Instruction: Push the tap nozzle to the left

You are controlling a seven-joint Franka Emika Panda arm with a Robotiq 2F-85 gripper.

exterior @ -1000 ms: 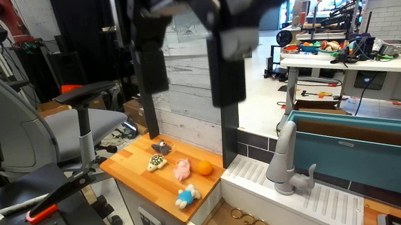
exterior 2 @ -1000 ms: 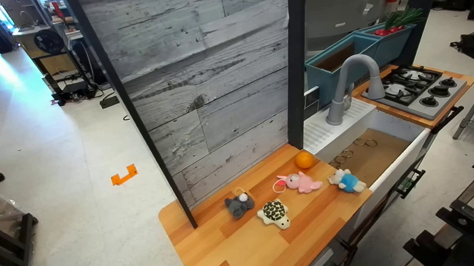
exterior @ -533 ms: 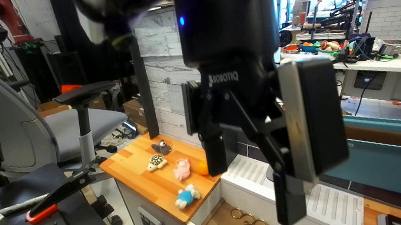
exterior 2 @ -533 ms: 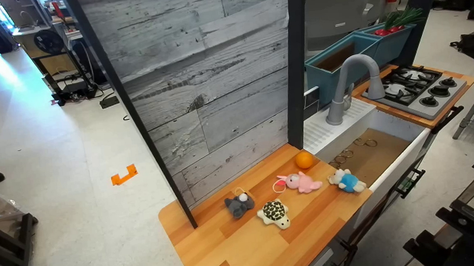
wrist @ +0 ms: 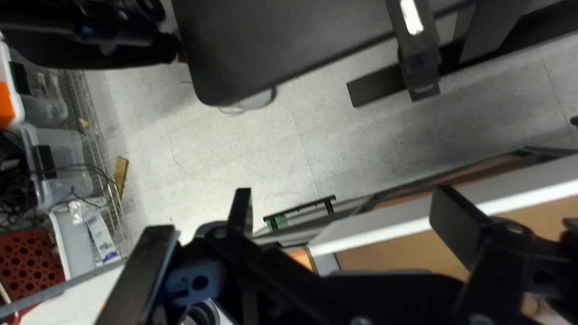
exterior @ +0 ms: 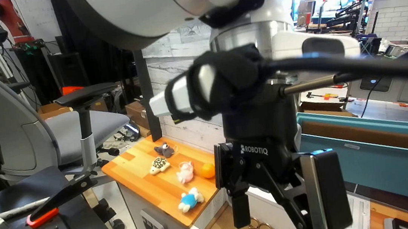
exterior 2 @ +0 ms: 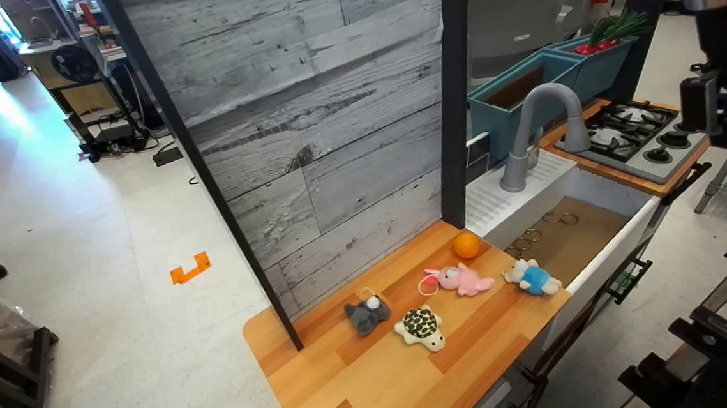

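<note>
The tap nozzle (exterior 2: 551,96) is a thin curved grey spout. It arches from a thick grey upright column (exterior 2: 515,171), and its end hangs toward the sink and stove side. In an exterior view my gripper (exterior: 271,222) hides nearly all of the tap. My gripper is open with nothing between its fingers, pointing down above the sink's front part. Its edge also shows at the far right in an exterior view (exterior 2: 721,131), near the stove's front corner and apart from the nozzle. In the wrist view the gripper's fingers (wrist: 347,208) are wide apart; the nozzle does not show there.
The white sink (exterior 2: 609,244) holds several brass rings. A teal planter (exterior: 375,161) stands behind the tap, and a stove (exterior 2: 644,139) is beside the sink. Several plush toys and an orange ball (exterior 2: 467,246) lie on the wooden counter (exterior 2: 476,356).
My gripper has come down from the top of an exterior view to above the sink, and has come into sight at the right edge of an exterior view. The tap nozzle has not moved.
</note>
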